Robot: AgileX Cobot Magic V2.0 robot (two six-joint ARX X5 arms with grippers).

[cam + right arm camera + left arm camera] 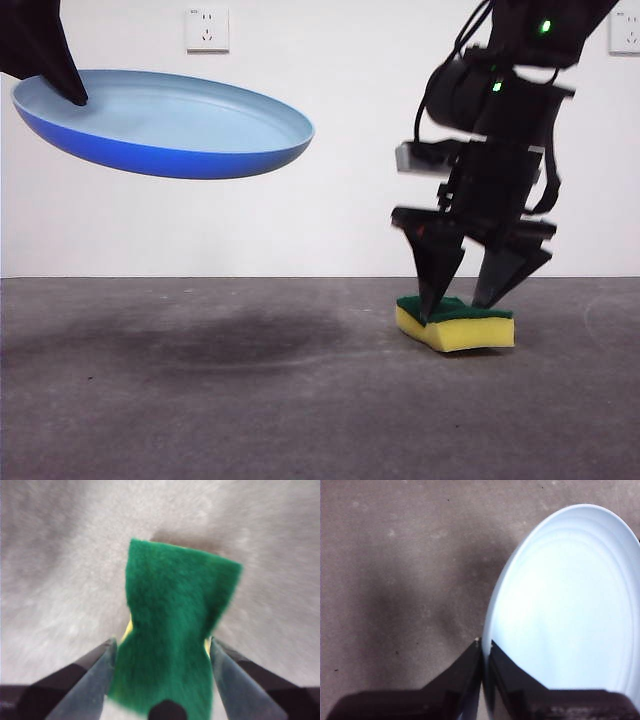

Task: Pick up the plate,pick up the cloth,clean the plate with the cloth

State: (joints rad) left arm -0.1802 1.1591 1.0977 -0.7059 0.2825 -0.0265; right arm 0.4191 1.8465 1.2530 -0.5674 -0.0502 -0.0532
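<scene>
Holding the wide, round light-blue plastic plate (165, 125) aloft above the grey table (250, 400), tilted, rim pinched between the clenched jaws of the left gripper (484, 647). Lying flat on the table well off to the side, the small yellow sponge block with green scouring top (456, 322). Straddling its two sides, the right gripper (162, 647), jaws spread, just touching or nearly so.

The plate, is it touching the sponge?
Apart. The front view shows the plate held up in the air by the left end effector, while the sponge lies on the table off to the side, with open space between them.
</scene>
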